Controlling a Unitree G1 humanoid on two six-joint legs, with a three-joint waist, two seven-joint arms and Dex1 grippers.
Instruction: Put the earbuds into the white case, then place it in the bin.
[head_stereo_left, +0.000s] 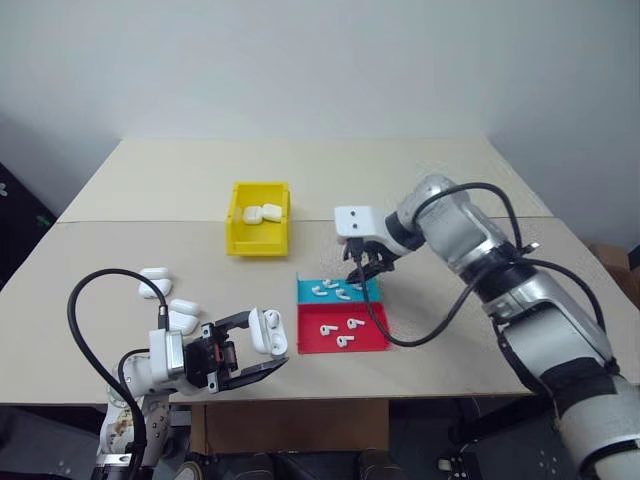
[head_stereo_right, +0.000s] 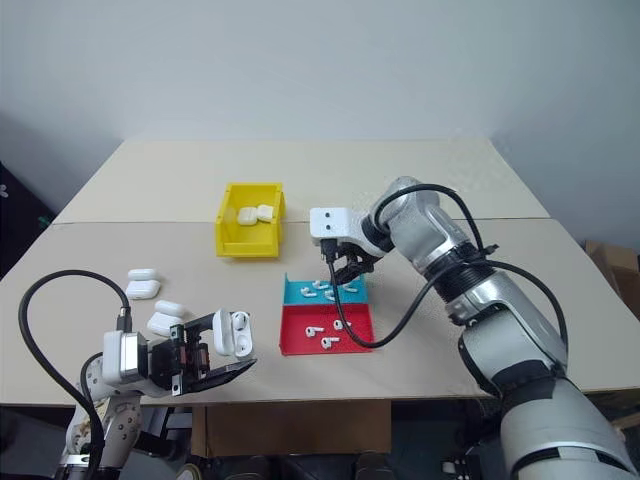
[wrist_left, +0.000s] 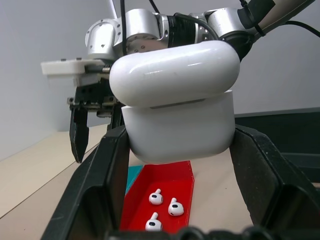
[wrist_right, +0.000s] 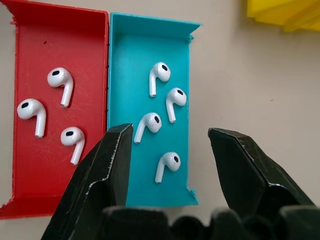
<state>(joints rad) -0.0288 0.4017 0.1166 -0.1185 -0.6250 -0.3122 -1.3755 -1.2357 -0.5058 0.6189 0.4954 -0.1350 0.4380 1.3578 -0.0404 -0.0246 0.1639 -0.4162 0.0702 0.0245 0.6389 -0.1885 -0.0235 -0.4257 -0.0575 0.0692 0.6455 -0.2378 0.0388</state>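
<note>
My left gripper is shut on a white case, held above the table's near edge at the left; its lid looks ajar in the left wrist view. My right gripper hangs open, pointing down just above the teal tray, nothing between its fingers. Several earbuds lie in the teal tray. Three more earbuds lie in the red tray beside it. The yellow bin stands behind and left of the trays with two white cases inside.
Several loose white cases lie on the table at the left, just beyond my left gripper. A black cable from the right arm hangs over the red tray. The tan table's near edge is close under both arms.
</note>
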